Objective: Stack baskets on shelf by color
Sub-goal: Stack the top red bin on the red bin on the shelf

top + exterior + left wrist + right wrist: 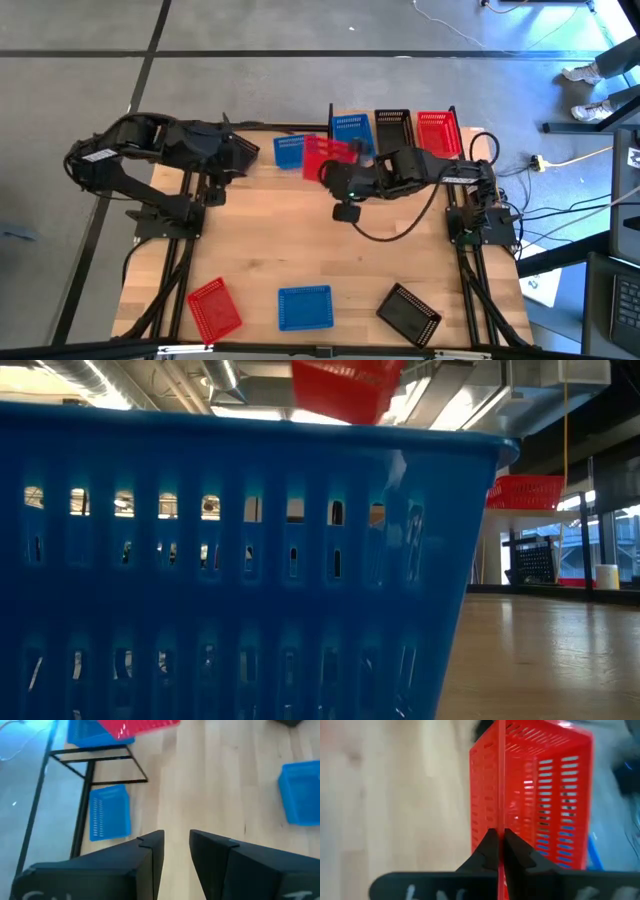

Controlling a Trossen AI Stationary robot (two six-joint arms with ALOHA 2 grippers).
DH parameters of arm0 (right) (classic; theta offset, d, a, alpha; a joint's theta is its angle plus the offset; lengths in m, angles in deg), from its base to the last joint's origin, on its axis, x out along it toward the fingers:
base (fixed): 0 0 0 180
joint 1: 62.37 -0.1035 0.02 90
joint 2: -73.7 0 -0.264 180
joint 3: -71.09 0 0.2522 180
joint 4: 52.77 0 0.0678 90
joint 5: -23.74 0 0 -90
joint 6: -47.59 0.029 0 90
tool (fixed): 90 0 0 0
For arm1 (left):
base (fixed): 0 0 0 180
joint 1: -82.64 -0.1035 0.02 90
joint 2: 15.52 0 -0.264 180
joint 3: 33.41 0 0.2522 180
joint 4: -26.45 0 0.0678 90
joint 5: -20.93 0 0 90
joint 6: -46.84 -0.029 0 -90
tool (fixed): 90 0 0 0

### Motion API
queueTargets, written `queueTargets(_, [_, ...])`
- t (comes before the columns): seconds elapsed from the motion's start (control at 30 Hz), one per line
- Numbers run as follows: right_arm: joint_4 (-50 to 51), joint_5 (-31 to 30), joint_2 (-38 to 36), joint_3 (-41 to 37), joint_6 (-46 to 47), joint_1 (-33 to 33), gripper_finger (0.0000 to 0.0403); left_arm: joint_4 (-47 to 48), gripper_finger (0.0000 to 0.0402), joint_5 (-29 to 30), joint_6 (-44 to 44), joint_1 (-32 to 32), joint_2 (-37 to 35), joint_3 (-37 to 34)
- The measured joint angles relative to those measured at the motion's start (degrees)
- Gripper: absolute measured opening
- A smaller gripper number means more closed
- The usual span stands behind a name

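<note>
My right gripper (pixel 498 851) is shut on a red basket (pixel 328 155) and holds it in the air in front of the shelf (pixel 330 108), near its left end. The same basket shows high up in the low view (pixel 345 390). On the shelf stand a blue basket (pixel 350 130), a black one (pixel 392 128) and a red one (pixel 435 130). Another blue basket (pixel 289 152) rests on the tabletop left of the shelf. My left gripper (pixel 176 847) is open and hovers over the table left of that blue basket (pixel 110 812), touching nothing. My right gripper pinches one wall of the red basket at its rim (pixel 501 822), with one finger inside the basket and one outside. The fingers come from the table's right side, slanting down. The basket is lifted clear of the table.
Along the table's near edge lie a red basket (pixel 215 308), a blue basket (pixel 305 307) and a black basket (pixel 408 312). The blue one fills most of the low view (pixel 230 560). Bare wood lies in the table's middle (pixel 300 230). A cable hangs below the right arm (pixel 395 232).
</note>
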Motion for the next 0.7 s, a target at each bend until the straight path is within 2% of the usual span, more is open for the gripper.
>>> queueTargets(0.23, [7.69,-12.17,-4.33,0.00,25.25,0.00,0.0000,-0.90,0.0085,0.76,1.23,0.02,-3.15,-0.08])
queueTargets(0.4, [7.38,-18.77,-8.07,-0.04,34.76,0.52,0.0000,-1.39,0.0085,0.69,-1.83,0.00,-3.27,-0.03])
queueTargets(0.53, [7.38,-19.41,-10.45,-0.07,39.61,2.53,0.0000,-3.87,0.0085,-2.88,-5.25,0.00,-3.40,-0.03])
queueTargets(0.7, [7.37,-19.46,-12.63,-0.29,40.06,5.64,0.0000,-8.59,0.0085,-5.93,-8.64,0.02,-3.38,-0.03])
